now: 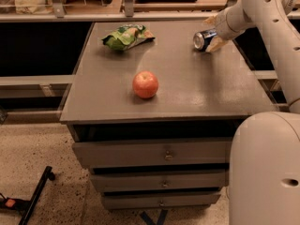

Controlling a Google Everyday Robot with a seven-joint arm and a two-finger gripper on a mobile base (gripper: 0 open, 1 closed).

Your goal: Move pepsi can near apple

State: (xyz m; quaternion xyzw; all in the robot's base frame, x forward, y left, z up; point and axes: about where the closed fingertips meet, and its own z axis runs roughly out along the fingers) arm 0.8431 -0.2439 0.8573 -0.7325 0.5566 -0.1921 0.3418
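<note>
Logging hazards, biggest item first.

At robot base (265, 172): fills lower right, close against front of drawer cabinet (164, 156). Any base motion during the carry likely to throw off the aim.

On arm (276, 27): reaching in from the right over far right corner of grey cabinet top (197, 93). Sweep toward centre best kept just above the surface. Risk of wrist dragging along the right edge.

On cabinet top: flat, smooth, slightly glossy. Nothing to stop a rolling object before the edges.

On green snack bag (126, 35): far left, well apart from everything else. Off the likely path, so low risk unless badly overshot.

On apple (145, 84): near centre front, resting free, round. A bump on arrival likely to send it rolling toward the front edge.

On pepsi can (204, 39): lying on its side at far right of cabinet top, silver end facing left-front, well apart from apple.

On gripper (213, 32): placed at the pepsi can, around it. Not clamped on it, merely bracketing it.

If hold loose or off-centre: smooth metal, apt to slip, pivot or roll away on lift. If released on its side near apple: may roll on, into apple or off the front.
</note>
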